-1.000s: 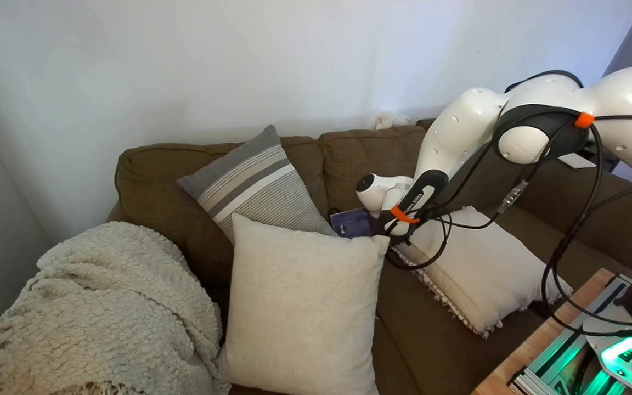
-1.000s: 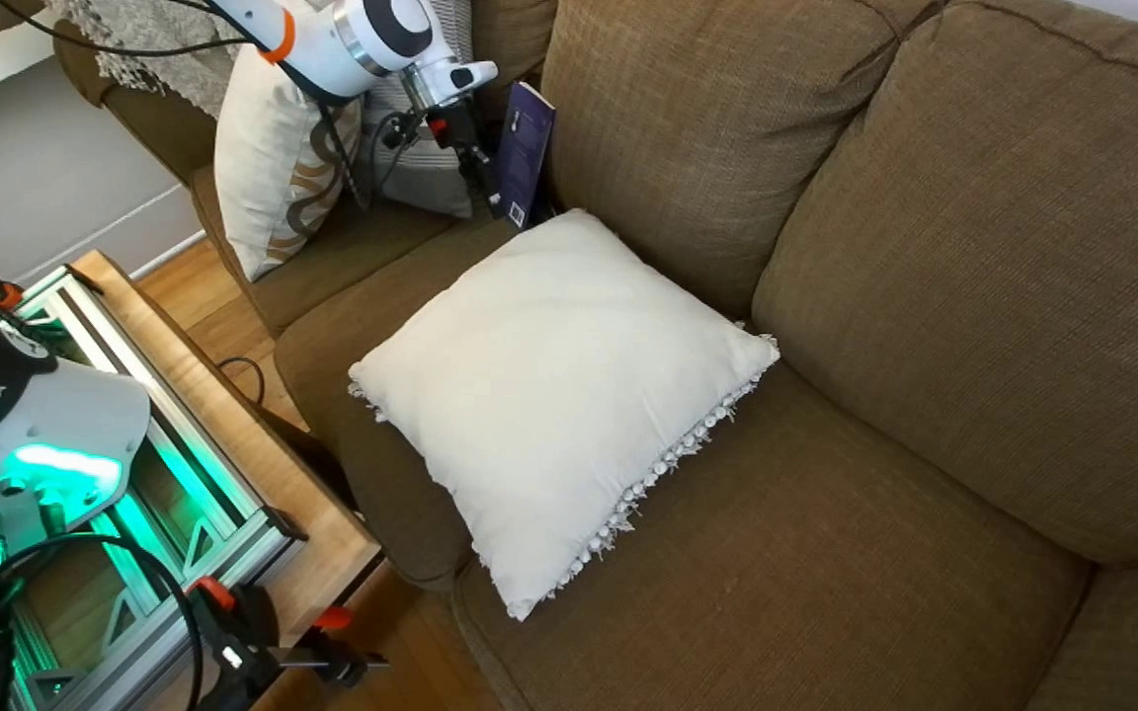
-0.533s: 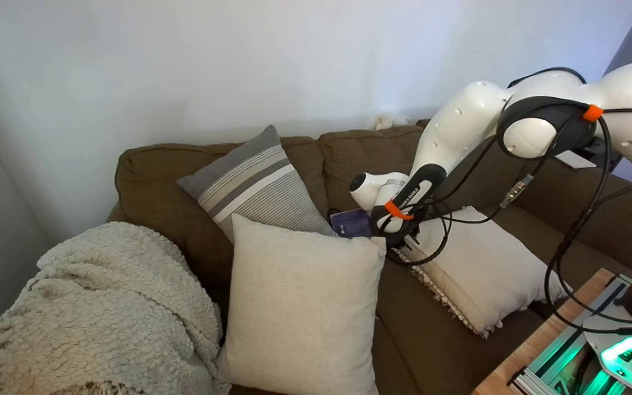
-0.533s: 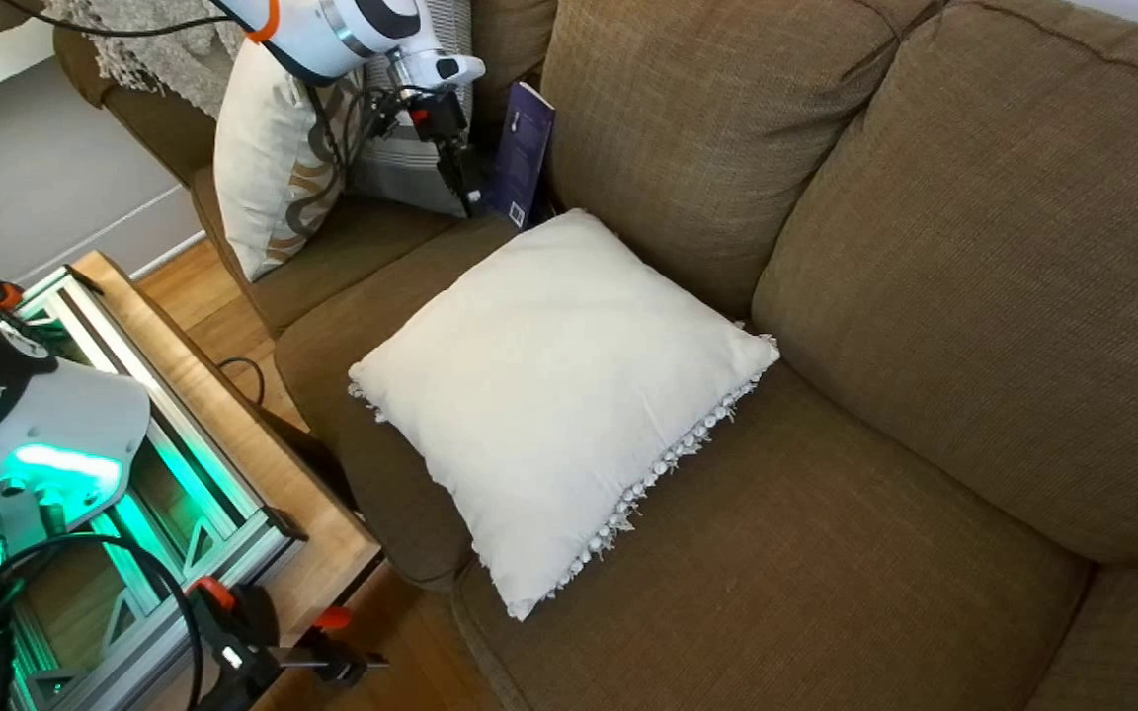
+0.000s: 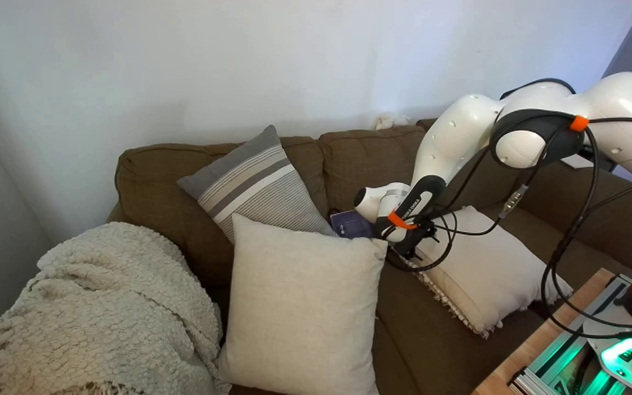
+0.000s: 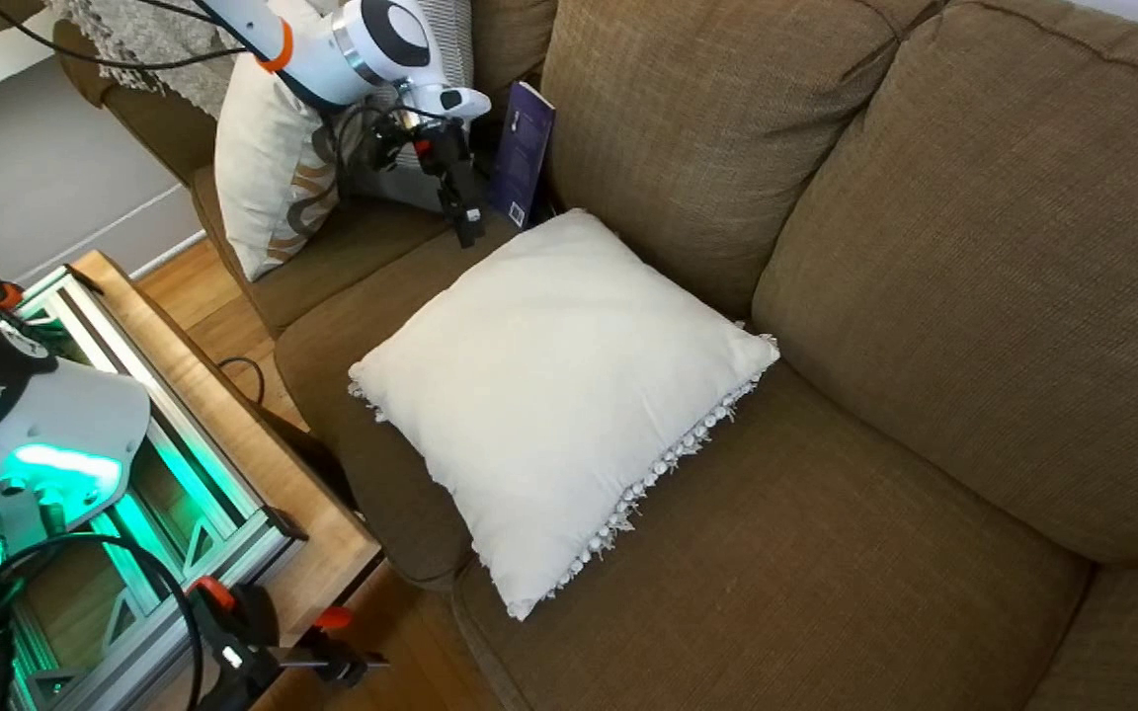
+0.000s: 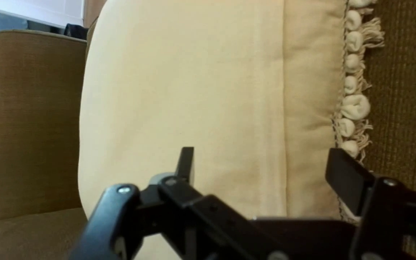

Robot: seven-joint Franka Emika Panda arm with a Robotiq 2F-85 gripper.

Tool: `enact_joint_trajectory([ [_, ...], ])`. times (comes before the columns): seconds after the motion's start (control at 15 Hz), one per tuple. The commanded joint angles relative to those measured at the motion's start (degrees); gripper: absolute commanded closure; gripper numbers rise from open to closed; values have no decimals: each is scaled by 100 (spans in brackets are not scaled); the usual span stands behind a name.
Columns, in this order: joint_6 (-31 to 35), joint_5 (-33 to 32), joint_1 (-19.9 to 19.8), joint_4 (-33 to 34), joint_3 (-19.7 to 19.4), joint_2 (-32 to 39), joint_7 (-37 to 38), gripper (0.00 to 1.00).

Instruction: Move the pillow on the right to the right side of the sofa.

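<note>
The wrist view shows the jaws spread wide across the lower half, blocking part of the fringed cream throw pillow (image 7: 193, 90), which the top edge cuts off; contact is hard to tell. In an exterior view it lies whole mid-frame on the olive-brown sofa (image 6: 806, 563); at upper left the robot arm (image 6: 389, 44) partly hides the grey striped pillow (image 6: 458, 39).

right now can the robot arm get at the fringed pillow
Likely yes: in the wrist view the fingers stand apart, facing the fringed pillow, one by its fringe, and nothing visible blocks them. Whether they touch it, I can't tell.
</note>
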Motion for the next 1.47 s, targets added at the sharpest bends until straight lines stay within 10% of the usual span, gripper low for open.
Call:
enact_joint_trajectory([
  [0.0, 98, -350, -135, 652, 15, 549, -59, 0],
  [1.0, 1095, -691, -69, 807, -382, 1280, 1071, 0],
  [1.4, 1071, -825, 270, 184, -703, 910, 1901, 57],
])
